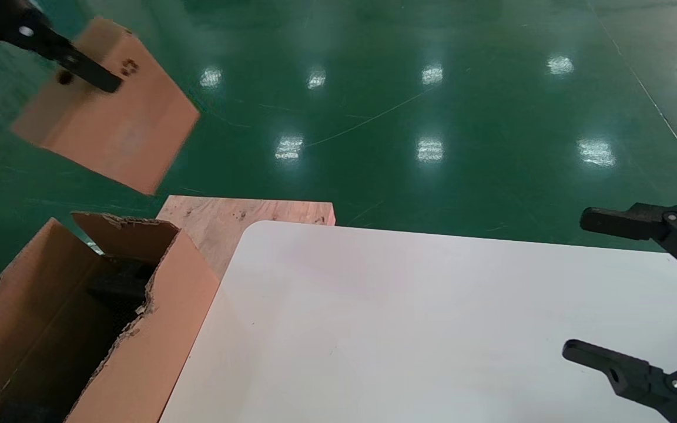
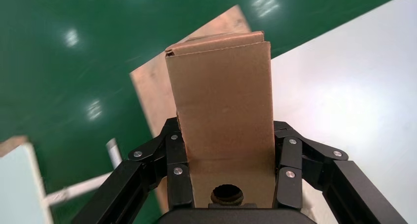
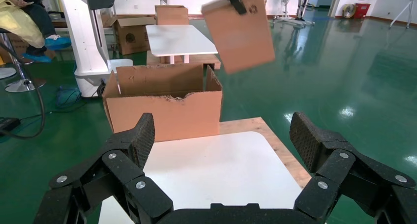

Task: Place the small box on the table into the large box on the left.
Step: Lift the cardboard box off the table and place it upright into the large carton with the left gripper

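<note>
table (image 1: 432, 329): we see a plain white smooth top with a rounded corner, hard and slick; nothing of the task lies on it now.
large box (image 1: 156, 329): brown corrugated carton standing just left of the table, flaps up with torn ragged edges, dark inside; we judge the walls stiff but the flaps floppy, so they could snag a load coming down.
wooden board (image 1: 238, 214): raw pale wood, rough grain, showing beyond the table corner beside the large box.
small box (image 1: 109, 111): closed brown carton, flat faces, sharp creases, round hole on one face and black recycling symbol on the adjacent face; held tilted in the air above and beyond the large box, well clear of the table. We judge it light and fairly stiff, faces a bit slippery and crushable under a hard squeeze; best held across two opposite faces near one end, as now.
left gripper (image 2: 231, 172): black linked fingers clamped on both sides of the small box at the holed end.
right gripper (image 3: 223, 145): hovering over the table's right side, fingers spread wide, holding nothing, textured pads.
</note>
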Controlling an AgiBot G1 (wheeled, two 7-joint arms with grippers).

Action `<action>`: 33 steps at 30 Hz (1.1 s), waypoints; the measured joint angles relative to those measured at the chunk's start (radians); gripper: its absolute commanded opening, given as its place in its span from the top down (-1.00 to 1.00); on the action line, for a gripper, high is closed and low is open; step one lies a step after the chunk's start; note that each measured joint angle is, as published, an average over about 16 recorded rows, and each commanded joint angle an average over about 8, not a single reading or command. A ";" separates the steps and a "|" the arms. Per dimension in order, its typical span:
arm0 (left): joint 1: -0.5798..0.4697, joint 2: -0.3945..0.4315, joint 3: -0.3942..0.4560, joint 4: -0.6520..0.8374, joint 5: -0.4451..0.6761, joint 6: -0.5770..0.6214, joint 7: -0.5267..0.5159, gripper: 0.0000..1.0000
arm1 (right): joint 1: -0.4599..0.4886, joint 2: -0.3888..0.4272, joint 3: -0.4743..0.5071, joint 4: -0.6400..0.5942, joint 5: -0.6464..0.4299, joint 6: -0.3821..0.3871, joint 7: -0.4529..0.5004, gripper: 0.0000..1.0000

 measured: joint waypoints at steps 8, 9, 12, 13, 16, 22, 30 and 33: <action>-0.096 -0.117 0.124 -0.132 -0.004 0.034 -0.137 1.00 | 0.000 0.000 0.000 0.000 0.000 0.000 0.000 -1.00; -0.106 -0.139 0.145 -0.159 -0.009 0.035 -0.162 1.00 | 0.000 0.000 0.000 0.000 0.000 0.000 0.000 -1.00; -0.132 -0.209 0.212 -0.248 -0.031 0.036 -0.238 1.00 | 0.000 0.000 0.000 0.000 0.000 0.000 0.000 -1.00; -0.140 -0.234 0.234 -0.278 -0.038 0.035 -0.263 1.00 | 0.000 0.000 0.000 0.000 0.000 0.000 0.000 -1.00; -0.162 -0.308 0.296 -0.370 -0.058 0.032 -0.334 1.00 | 0.000 0.000 0.000 0.000 0.000 0.000 0.000 -1.00; -0.197 -0.437 0.391 -0.519 -0.073 0.022 -0.433 1.00 | 0.000 0.000 0.000 0.000 0.000 0.000 0.000 -1.00; -0.219 -0.557 0.445 -0.597 -0.052 0.013 -0.459 1.00 | 0.000 0.000 0.000 0.000 0.000 0.000 0.000 -1.00; -0.224 -0.588 0.451 -0.603 -0.038 0.013 -0.451 1.00 | 0.000 0.000 0.000 0.000 0.000 0.000 0.000 -1.00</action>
